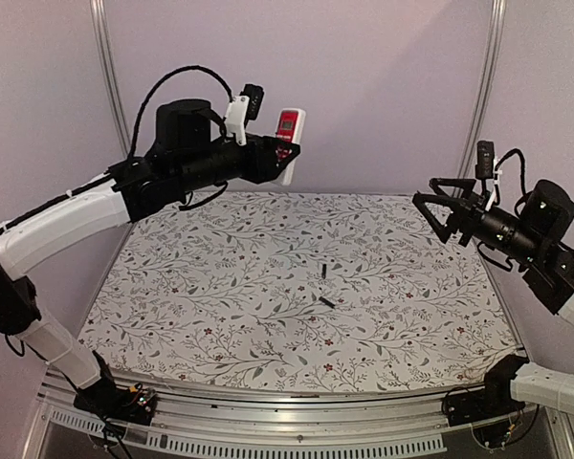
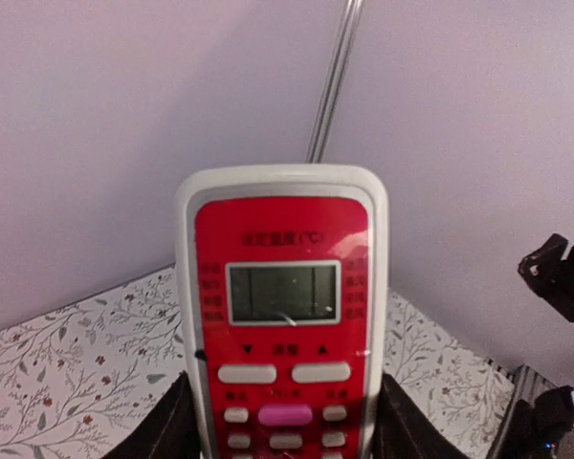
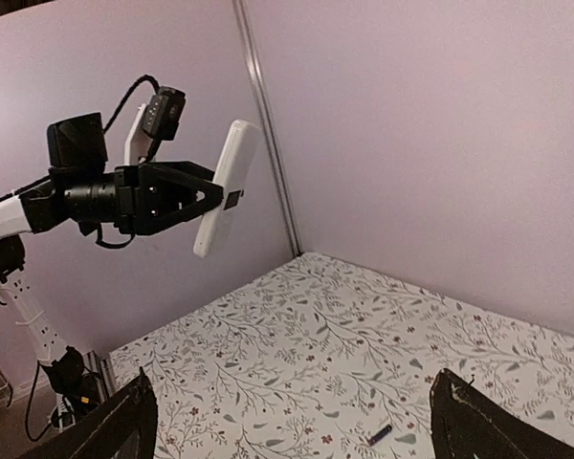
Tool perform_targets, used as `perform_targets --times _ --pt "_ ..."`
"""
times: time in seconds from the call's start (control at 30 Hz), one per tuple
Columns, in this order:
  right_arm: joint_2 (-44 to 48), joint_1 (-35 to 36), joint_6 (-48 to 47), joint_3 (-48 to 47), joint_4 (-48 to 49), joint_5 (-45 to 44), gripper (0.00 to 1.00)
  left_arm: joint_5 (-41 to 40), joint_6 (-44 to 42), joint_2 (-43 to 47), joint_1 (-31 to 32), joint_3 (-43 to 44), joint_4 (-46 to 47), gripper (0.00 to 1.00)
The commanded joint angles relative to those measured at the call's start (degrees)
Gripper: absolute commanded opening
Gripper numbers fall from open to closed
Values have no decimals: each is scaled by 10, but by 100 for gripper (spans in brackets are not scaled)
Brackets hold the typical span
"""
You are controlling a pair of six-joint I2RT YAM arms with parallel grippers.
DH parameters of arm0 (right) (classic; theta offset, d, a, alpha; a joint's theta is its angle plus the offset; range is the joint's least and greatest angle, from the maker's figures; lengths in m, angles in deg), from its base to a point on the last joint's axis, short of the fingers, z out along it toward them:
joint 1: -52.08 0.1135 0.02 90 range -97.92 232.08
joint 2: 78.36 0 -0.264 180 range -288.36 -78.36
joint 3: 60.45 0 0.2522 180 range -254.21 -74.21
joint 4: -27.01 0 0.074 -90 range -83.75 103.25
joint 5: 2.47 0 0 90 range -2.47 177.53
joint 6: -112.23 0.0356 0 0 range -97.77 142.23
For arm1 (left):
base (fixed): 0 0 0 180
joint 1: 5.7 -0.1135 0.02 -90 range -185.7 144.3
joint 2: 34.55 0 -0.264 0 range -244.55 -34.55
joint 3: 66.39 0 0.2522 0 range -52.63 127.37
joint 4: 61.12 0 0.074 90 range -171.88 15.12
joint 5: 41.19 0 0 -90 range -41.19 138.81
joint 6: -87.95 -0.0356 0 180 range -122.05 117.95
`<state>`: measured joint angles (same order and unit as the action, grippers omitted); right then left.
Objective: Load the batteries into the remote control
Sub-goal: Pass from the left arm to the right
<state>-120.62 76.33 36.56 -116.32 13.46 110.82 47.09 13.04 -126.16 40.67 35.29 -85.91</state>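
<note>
Remote control [image 1: 289,142] held up – batteries [image 1: 322,272] [image 1: 326,302] on table [image 1: 220,316]
L gripper [image 1: 285,155] clamps the remote control near-upright above the table, red button panel facing the cam. The two batteries lie approx. mid-table, near each other but apart. R gripper [image 1: 423,189] hangs above the right edge – fingers spread.

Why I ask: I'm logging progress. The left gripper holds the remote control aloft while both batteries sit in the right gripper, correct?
No. The left gripper holds the remote control aloft, but both batteries lie on the table; the right gripper is open and empty. Top external view shows it.
</note>
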Motion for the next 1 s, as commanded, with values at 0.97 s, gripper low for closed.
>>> perform_targets --times 0.97 --pt "-467 374 -407 -264 523 -270 77 72 230 137 85 -249 564 18"
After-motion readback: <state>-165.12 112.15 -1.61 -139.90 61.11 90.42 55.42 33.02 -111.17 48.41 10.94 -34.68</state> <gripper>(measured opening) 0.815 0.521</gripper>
